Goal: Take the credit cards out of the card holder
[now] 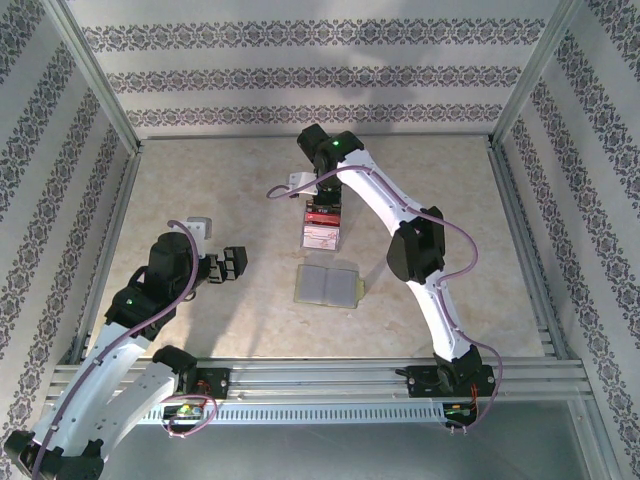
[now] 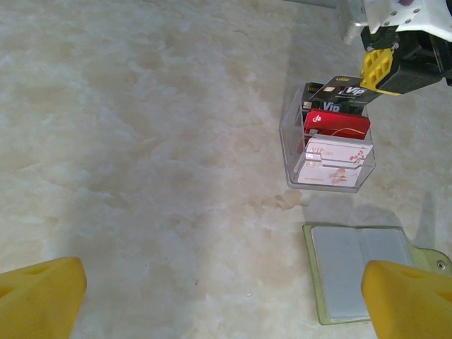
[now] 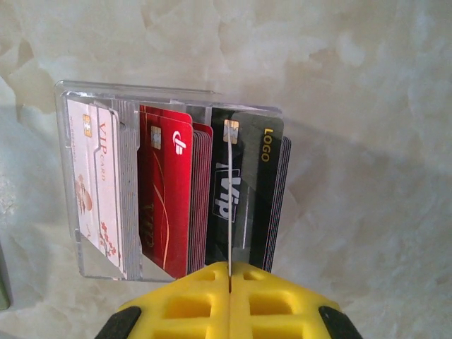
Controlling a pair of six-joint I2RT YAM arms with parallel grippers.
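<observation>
Yellow rubber marks the right fingers [image 3: 229, 282], which are pressed shut on a thin black credit card [image 2: 339, 88]. From the right wrist the card shows edge-on as a pale line running up from the seam between the pads. From the left wrist its face shows, tilted, with white "VIP" lettering. It hangs just above the black stack at the far end of the clear plastic tray [image 2: 289, 134]. I cannot tell whether its lower edge touches that stack.

The tray stands on the marble-patterned desk [image 1: 200, 190] and holds three upright stacks side by side: white cards [image 3: 95, 183], red cards [image 3: 166, 191] and black cards [image 3: 265, 191].

The card holder [image 1: 330, 283] lies opened flat on the desk, just on the near side of the tray and apart from it. Its greyish inner pockets face up inside olive-green edges. Whether any card sits in those pockets cannot be made out.

The left fingers [image 1: 228, 263] are spread wide and hold nothing. They hang over bare desk to the left of the card holder, well apart from it, and their yellow tips sit in the bottom corners of the left wrist view.
</observation>
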